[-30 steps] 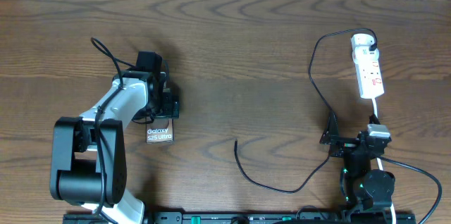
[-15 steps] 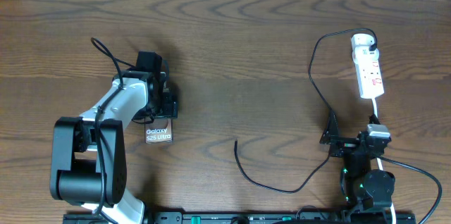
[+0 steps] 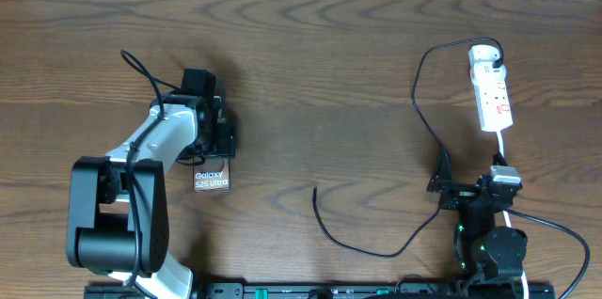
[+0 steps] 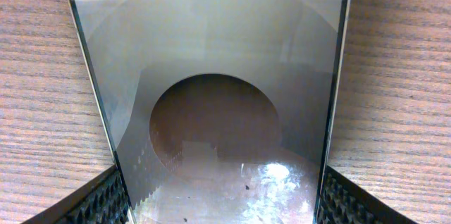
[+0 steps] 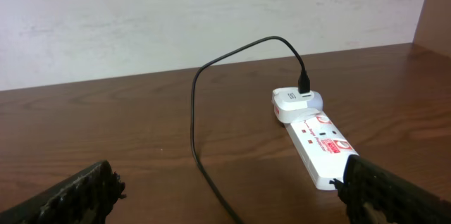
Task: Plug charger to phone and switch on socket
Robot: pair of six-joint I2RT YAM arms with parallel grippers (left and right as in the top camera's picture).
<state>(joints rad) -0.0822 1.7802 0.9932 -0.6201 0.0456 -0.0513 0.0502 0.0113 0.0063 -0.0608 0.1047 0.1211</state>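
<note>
The phone (image 3: 212, 180) lies left of centre, its "Galaxy S25 Ultra" lettering toward the front edge. My left gripper (image 3: 217, 155) is shut on its sides near the middle. In the left wrist view the glossy face (image 4: 211, 76) fills the gap between both fingers (image 4: 222, 206). The charger cable (image 3: 362, 252) runs from a white adapter on the socket (image 3: 493, 92), loops left, then forward, and its plug tip (image 3: 314, 190) lies free at centre front. My right gripper (image 3: 467, 186) is open and empty, just in front of the socket (image 5: 320, 146), over the cable (image 5: 201, 160).
The socket's white cord (image 3: 503, 153) runs forward past the right arm. A thick black arm cable (image 3: 564, 233) loops at the front right. Both arm bases stand at the table's front edge.
The phone has shifted very slightly in the left gripper's hold. The right arm, cable and socket have not moved.
</note>
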